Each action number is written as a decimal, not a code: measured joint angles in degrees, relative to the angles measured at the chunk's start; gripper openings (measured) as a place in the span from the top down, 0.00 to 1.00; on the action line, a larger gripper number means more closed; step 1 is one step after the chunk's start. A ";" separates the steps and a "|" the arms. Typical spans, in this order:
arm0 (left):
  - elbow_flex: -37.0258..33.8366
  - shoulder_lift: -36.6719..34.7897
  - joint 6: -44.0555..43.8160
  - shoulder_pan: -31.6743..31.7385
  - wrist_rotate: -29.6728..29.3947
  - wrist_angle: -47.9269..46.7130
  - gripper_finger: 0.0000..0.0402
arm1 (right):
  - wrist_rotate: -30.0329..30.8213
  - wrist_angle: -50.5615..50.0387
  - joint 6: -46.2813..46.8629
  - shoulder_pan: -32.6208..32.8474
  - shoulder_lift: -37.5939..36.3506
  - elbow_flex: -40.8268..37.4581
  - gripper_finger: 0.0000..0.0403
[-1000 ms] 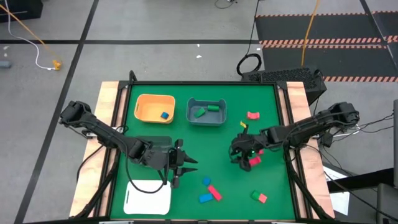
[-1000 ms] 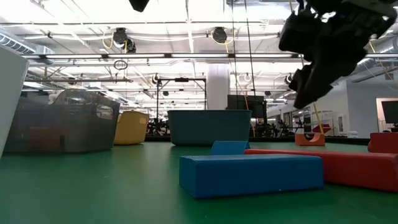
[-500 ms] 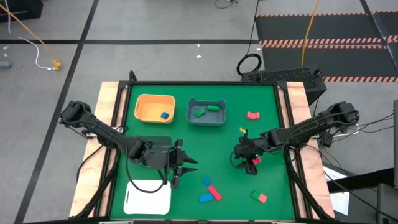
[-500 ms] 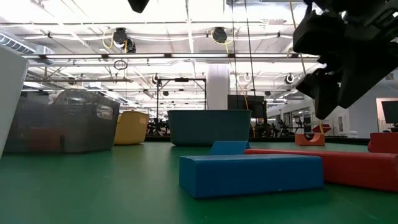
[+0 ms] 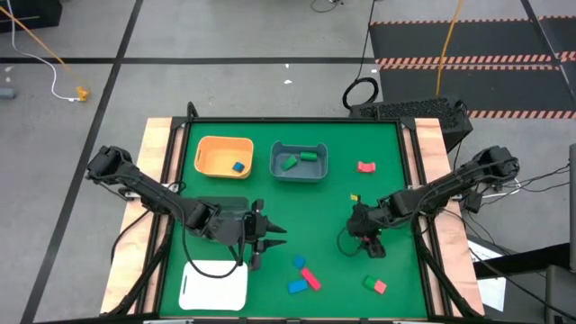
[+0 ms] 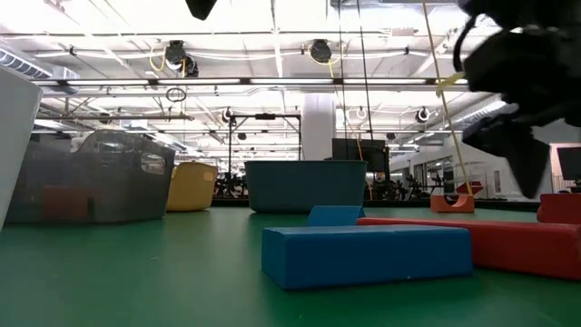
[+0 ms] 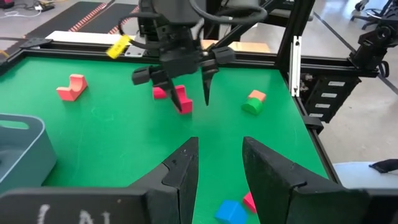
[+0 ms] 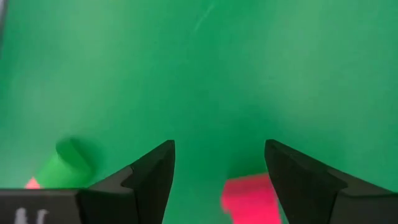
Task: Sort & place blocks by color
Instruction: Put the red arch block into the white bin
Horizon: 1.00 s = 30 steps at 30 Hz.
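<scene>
Blocks, the tiny plastic toy pieces in red, blue and green, are only partly sorted, as I judge it. The round-cornered orange plastic bin (image 5: 224, 155) holds one small blue block (image 5: 238, 166), and the grey plastic bin (image 5: 299, 162) just beside it holds two green blocks (image 5: 290, 163). The flat white tray (image 5: 214, 286), well in front of the orange bin near the desk's corner, carries nothing that I can see.

The rest lie loose on the green desk (image 5: 297, 211). A red notched block (image 5: 365, 166) sits to the right of the grey bin. Well in front of the grey bin lie a blue and pink group (image 5: 303, 277) and, further right, a green and red pair (image 5: 375, 284). So most of the work is left.

The right hand (image 7: 179, 79) hangs low over a red block (image 7: 176, 96), its fingers (image 7: 206, 79) apart and holding nothing; in its own wrist view the block shows on the green between the open fingers. The left hand (image 5: 266, 239) waits above the desk in front of the orange bin, fingers a little apart and empty.

From above, the red block under the right hand is covered by the hand itself. From desk height the bins look blurred and far, and the right hand is cut off at the edge. I count three pieces in the blue and pink group.
</scene>
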 joint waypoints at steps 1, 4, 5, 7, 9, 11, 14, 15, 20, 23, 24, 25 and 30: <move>0.00 0.00 0.00 0.00 -0.08 0.00 0.69 | 0.66 -0.89 -0.48 0.70 0.01 0.00 0.40; 0.00 0.00 0.00 0.00 -0.10 0.00 0.69 | 4.19 -2.46 -2.50 2.53 0.01 -0.02 0.40; 0.00 0.00 0.00 0.00 -0.10 0.01 0.69 | 5.35 -2.74 -3.08 3.07 0.01 -0.02 0.40; 0.00 0.00 0.02 0.00 -0.15 0.00 0.69 | 7.10 -3.35 -3.88 3.86 -0.01 -0.02 0.40; 0.00 0.00 -0.03 0.00 -0.51 0.02 0.69 | 8.41 -3.97 -4.38 4.49 -0.01 -0.02 0.40; 0.00 0.00 -0.31 0.00 -0.80 0.00 0.69 | 9.13 -4.39 -4.43 4.85 0.01 -0.02 0.40; 0.00 0.00 -0.33 0.00 -1.13 0.02 0.69 | 10.67 -4.35 -4.34 4.94 0.00 -0.02 0.40; 0.00 0.00 -0.35 0.00 -1.14 0.01 0.69 | 11.73 -4.38 -4.28 4.94 -0.01 -0.02 0.40; 0.00 0.00 -0.39 0.00 -1.13 0.00 0.69 | 14.41 -4.70 -3.87 4.92 0.01 -0.02 0.40; 0.00 0.00 -0.52 0.00 -1.13 0.00 0.69 | 14.41 -6.07 -1.42 4.92 -0.01 -0.02 0.40; 0.00 0.00 -0.62 0.00 -1.13 -0.02 0.69 | 13.71 -7.27 -0.60 4.92 0.00 -0.02 0.40; 0.00 0.00 -0.75 0.00 -1.13 -0.02 0.69 | 12.94 -8.80 0.21 4.92 0.00 -0.02 0.40; 0.00 0.00 -0.20 0.00 -1.13 -0.04 0.69 | 11.90 -12.82 2.45 4.92 -0.01 -0.04 0.40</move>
